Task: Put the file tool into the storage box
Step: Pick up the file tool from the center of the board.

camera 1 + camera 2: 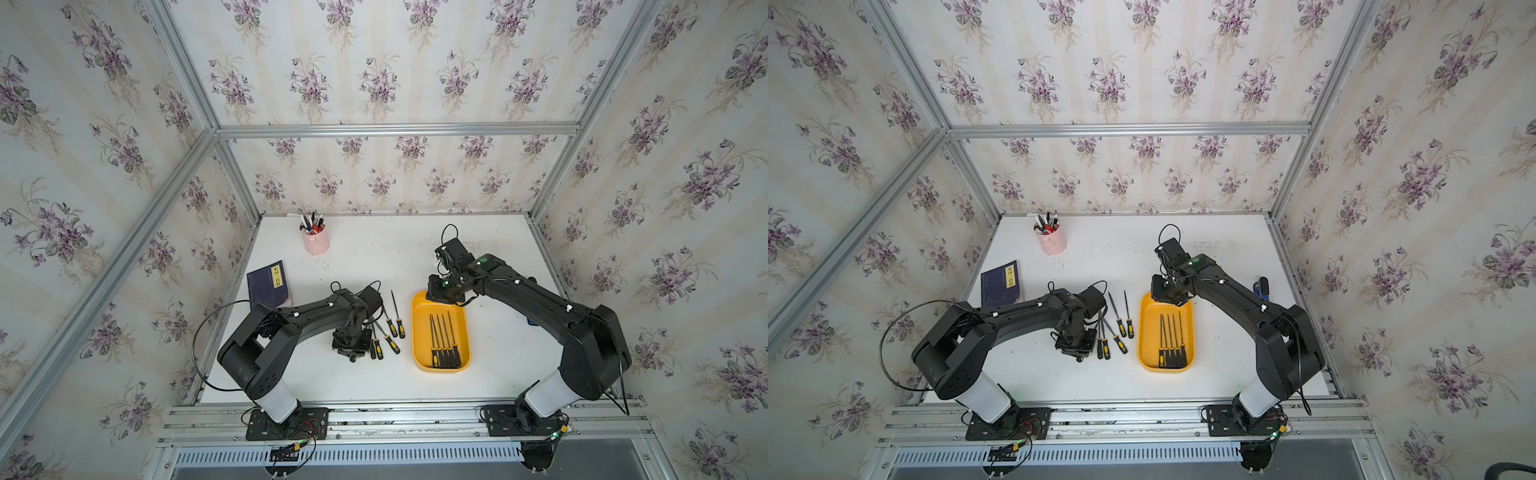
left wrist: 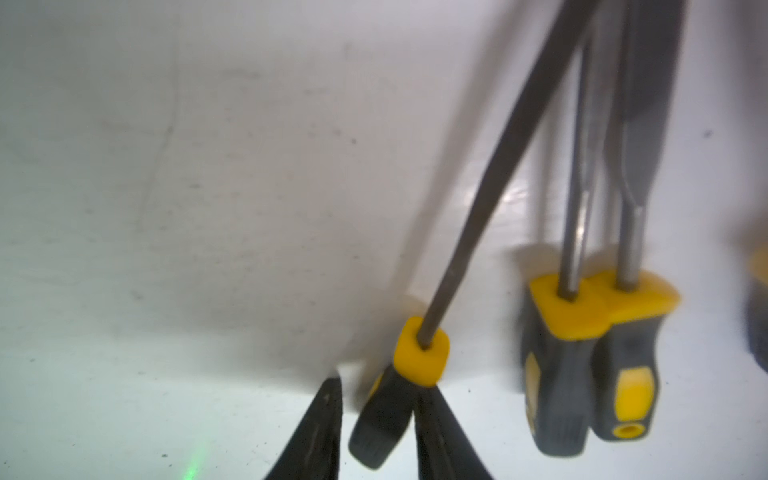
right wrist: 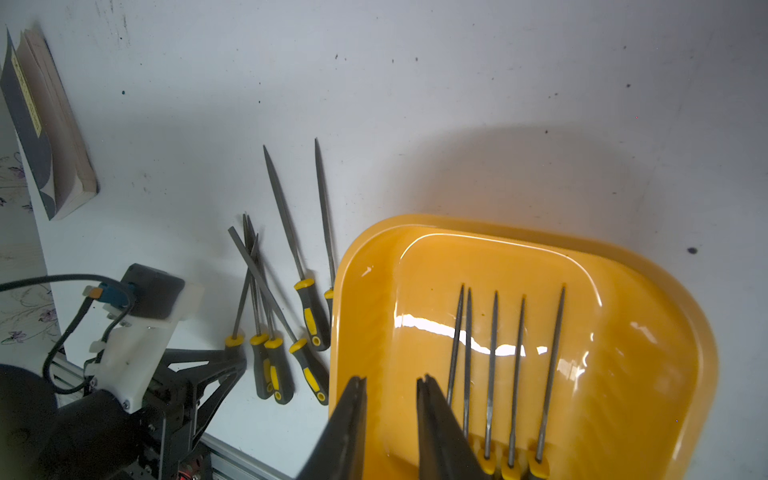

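Storage box (image 3: 498,235): glossy orange-yellow plastic with bright reflections. Files (image 3: 491,374): matt grey metal shafts, black-and-yellow plastic handles. Worktop (image 3: 457,83): smooth, white, speckled.

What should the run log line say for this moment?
left gripper: jaws around file handle, grip unclear | right gripper: open, empty, over storage box | in box: five files | on table: loose files

No legible text anywhere. Sole candidate: yellow label (image 1: 277,277) on cover of dark blue book (image 1: 264,291), left side of table (image 1: 374,257). Dark characters printed on it, too small to read in both top views. Right wrist view shows label (image 3: 27,95) as thin strip, print blurred.
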Robot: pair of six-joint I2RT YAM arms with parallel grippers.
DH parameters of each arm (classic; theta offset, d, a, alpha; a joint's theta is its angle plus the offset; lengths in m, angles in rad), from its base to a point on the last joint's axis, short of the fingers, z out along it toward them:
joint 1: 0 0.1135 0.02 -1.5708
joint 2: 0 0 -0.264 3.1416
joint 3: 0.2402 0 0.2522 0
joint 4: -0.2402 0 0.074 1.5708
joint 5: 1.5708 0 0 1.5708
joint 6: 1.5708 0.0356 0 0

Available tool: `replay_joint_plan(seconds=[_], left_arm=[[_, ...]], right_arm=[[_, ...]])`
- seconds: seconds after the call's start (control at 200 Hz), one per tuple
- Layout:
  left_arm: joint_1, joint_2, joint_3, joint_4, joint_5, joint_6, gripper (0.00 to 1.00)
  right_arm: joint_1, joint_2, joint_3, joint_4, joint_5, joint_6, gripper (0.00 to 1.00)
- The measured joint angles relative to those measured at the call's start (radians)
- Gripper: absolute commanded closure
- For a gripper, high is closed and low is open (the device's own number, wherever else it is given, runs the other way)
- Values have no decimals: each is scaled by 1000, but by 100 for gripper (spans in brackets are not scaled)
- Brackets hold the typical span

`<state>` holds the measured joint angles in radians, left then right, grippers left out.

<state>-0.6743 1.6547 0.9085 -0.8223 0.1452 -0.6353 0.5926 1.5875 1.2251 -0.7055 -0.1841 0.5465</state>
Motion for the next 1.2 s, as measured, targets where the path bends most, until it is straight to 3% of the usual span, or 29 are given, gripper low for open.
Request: replay_joint_plan(seconds=[0.125,0.23,0.38,0.55,0.699,0.809,1.009,1.199], left_arm=[[0,-2,-1,0,-6,0,86],[6,-15,-8,6,-4,6,89],[17,-46,-16,6,-15,27,91],[33,-188,0,-28,-6,63,90],[39,-333,77,-57,110,130,89],[40,-382,132,-60,259,165,89],[40,-410,135,3,510,157,90],[40,-404,134,58,621,135,90]], right_arm=[[0,-6,-7,5,-1,0,73],[0,-9,-13,4,-7,0,74],[0,-10,-13,6,-8,0,74],[0,-15,-11,6,-11,0,74],[-5,-40,-8,35,-40,5,74],[-21,-79,-43,126,-112,34,72],[-42,-163,-145,370,-280,124,65],[-39,-179,-180,536,-389,186,64]])
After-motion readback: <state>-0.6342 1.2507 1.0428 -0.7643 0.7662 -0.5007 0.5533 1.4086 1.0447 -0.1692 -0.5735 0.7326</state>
